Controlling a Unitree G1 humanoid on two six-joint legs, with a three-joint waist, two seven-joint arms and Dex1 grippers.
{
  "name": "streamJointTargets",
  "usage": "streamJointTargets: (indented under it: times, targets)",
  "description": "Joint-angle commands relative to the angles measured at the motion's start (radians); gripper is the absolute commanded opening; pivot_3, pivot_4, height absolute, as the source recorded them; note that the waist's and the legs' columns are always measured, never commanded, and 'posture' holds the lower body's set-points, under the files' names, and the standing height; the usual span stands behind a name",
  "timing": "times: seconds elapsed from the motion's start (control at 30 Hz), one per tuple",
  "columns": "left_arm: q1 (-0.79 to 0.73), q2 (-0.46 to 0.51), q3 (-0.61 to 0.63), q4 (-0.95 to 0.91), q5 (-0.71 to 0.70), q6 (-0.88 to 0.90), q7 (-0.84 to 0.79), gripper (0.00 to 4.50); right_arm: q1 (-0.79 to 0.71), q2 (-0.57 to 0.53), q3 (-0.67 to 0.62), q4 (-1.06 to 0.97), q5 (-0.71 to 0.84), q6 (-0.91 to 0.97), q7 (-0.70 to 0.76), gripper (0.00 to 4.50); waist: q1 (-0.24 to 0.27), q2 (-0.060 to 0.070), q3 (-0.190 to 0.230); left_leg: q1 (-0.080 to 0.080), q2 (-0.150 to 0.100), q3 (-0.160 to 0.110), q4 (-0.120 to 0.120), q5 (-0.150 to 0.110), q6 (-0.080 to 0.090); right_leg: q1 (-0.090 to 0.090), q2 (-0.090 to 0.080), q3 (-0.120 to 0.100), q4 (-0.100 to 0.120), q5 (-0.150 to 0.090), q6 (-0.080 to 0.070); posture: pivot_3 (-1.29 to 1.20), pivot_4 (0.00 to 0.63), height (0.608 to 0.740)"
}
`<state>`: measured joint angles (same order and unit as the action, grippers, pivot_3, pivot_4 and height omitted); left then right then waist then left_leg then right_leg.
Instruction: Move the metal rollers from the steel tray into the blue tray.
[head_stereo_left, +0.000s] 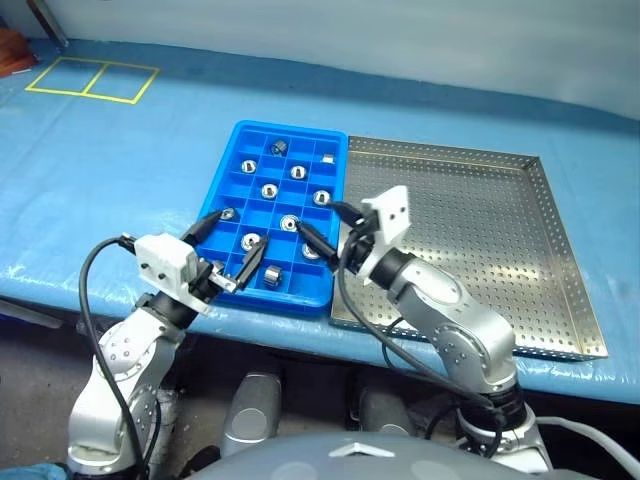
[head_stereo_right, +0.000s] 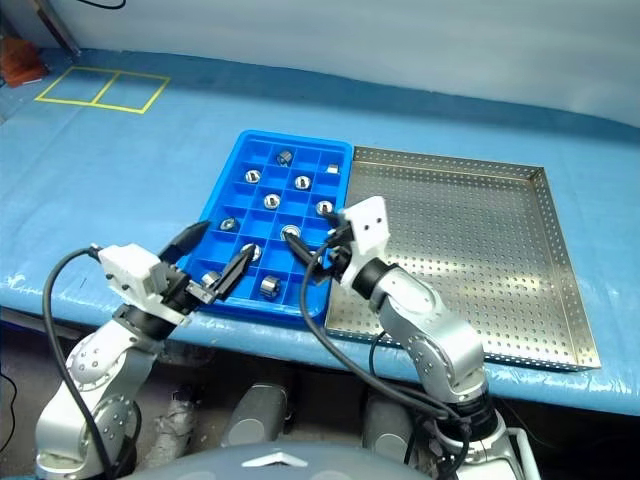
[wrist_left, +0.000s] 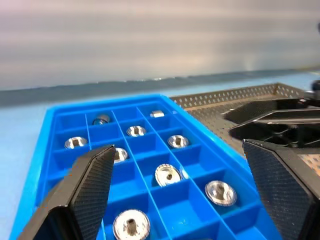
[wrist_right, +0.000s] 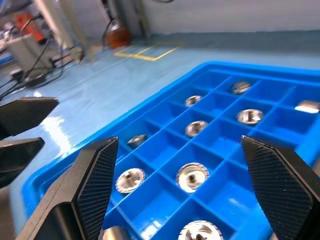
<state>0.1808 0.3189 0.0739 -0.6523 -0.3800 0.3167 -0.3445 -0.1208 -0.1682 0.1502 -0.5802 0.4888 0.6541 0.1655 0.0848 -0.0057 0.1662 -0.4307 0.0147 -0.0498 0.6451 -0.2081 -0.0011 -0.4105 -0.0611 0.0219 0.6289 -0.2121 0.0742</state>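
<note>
Where the arms cross the blue tray (head_stereo_left: 240, 140), its near cells are partly hidden, so roller count there is uncertain; one roller at the near edge in the right wrist view is cut off. Far-row pieces small, hard to make out. Metal rollers (head_stereo_left: 268, 190) sit one per cell in blue tray, approx ten visible, some dark/tilted. Steel tray (head_stereo_left: 560, 290) lies just beside blue tray on robot's right, rims touching or nearly; perforated floor shows bare, part of left side and near edge hidden behind right arm.

Left gripper (head_stereo_left: 232, 250) over near-left corner of blue tray, fingers spread wide, holding nothing; rollers ahead of and below it. Right gripper (head_stereo_left: 322, 228) over tray's right-hand cells, fingers apart, nothing between; a roller (wrist_right: 191, 176) lies in the cell beneath.
</note>
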Motion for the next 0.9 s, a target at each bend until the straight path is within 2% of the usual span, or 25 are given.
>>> streamJointTargets:
  times: [0.03, 0.4, 0.9]
  targets:
    - [-0.059, -0.035, 0.009, 0.069, 0.062, -0.033, 0.069, 4.5, 0.084, -0.005, -0.066, -0.046, -0.089, -0.117, -0.048, 4.15, -0.006, 0.0, 0.0, 0.0, 0.0, 0.0, 0.0, 0.0, 0.0, 0.0, 0.0, 0.0, 0.0, 0.0, 0.0, 0.13, 0.15, 0.74]
    - [-0.142, -0.066, -0.036, 0.255, 0.159, -0.081, 0.088, 4.5, 0.332, -0.02, -0.148, 0.062, -0.33, -0.436, -0.09, 4.15, -0.061, 0.0, -0.001, 0.001, 0.0, 0.001, 0.0, 0.001, -0.001, 0.0, 0.0, 0.001, 0.001, 0.0, 0.0, 0.05, 0.15, 0.74]
    - [-0.16, -0.11, -0.032, 0.313, 0.177, -0.099, 0.109, 4.5, 0.345, 0.073, -0.094, 0.122, -0.453, -0.554, -0.125, 4.15, -0.079, 0.0, -0.002, 0.002, 0.001, 0.002, 0.002, 0.001, -0.001, 0.0, 0.0, 0.002, 0.004, 0.0, 0.0, 0.02, 0.15, 0.74]
